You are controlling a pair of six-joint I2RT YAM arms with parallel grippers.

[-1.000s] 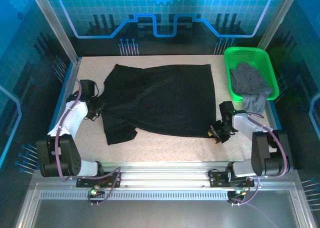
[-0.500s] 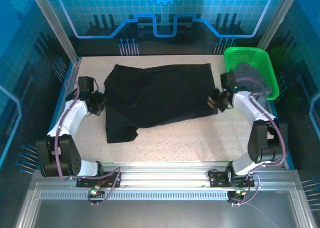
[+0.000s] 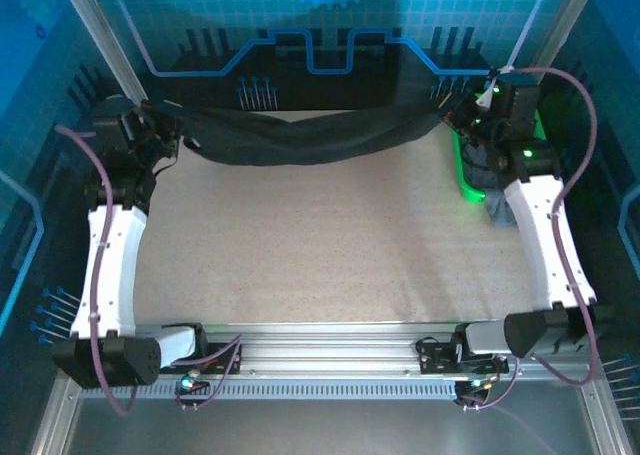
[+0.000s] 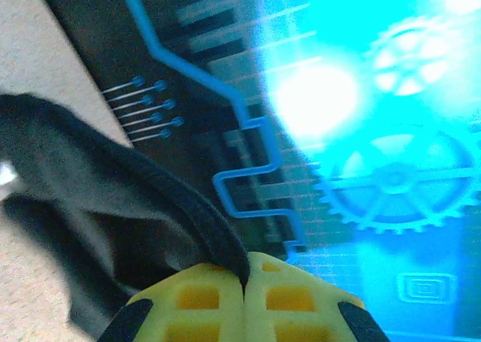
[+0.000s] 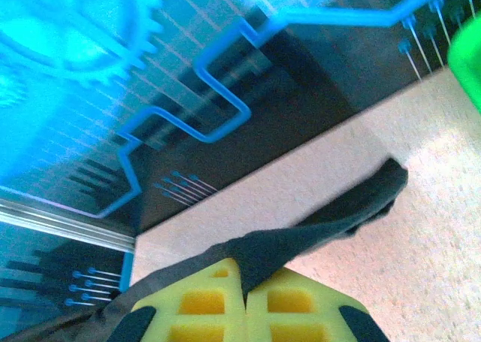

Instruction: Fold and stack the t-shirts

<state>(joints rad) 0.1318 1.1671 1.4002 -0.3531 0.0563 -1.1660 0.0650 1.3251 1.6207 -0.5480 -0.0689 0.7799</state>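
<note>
Both arms reach out to the far edge of the table (image 3: 330, 245). The left hand (image 3: 150, 127) is at about 10 o'clock and the right hand (image 3: 462, 115) at about 1 o'clock. The black t-shirt (image 3: 310, 137) is strung between them as a sagging, bunched band across 12 o'clock. Whether its lowest fold touches the table I cannot tell.

In the left wrist view, the left hand (image 4: 244, 282) is clenched on a dark edge of the black t-shirt (image 4: 113, 214), its yellow pads pressed together. The right hand (image 5: 244, 286) is likewise clenched on the black t-shirt (image 5: 331, 222), with cloth lying across the top of its pads.

The grey t-shirt (image 3: 497, 210) sits at about 2 o'clock, spilling from the green basket (image 3: 462, 180) beside the right arm.

The risks, as I judge them:
- Each hand seems to hold only a thin bite of cloth — a tug from either side could pull it free.
- The shirt is roped rather than spread, so laying it down now could trap wrinkles or a sleeve underneath.
- The right arm passes close to the basket — swinging back, it could drag the grey t-shirt out.
</note>
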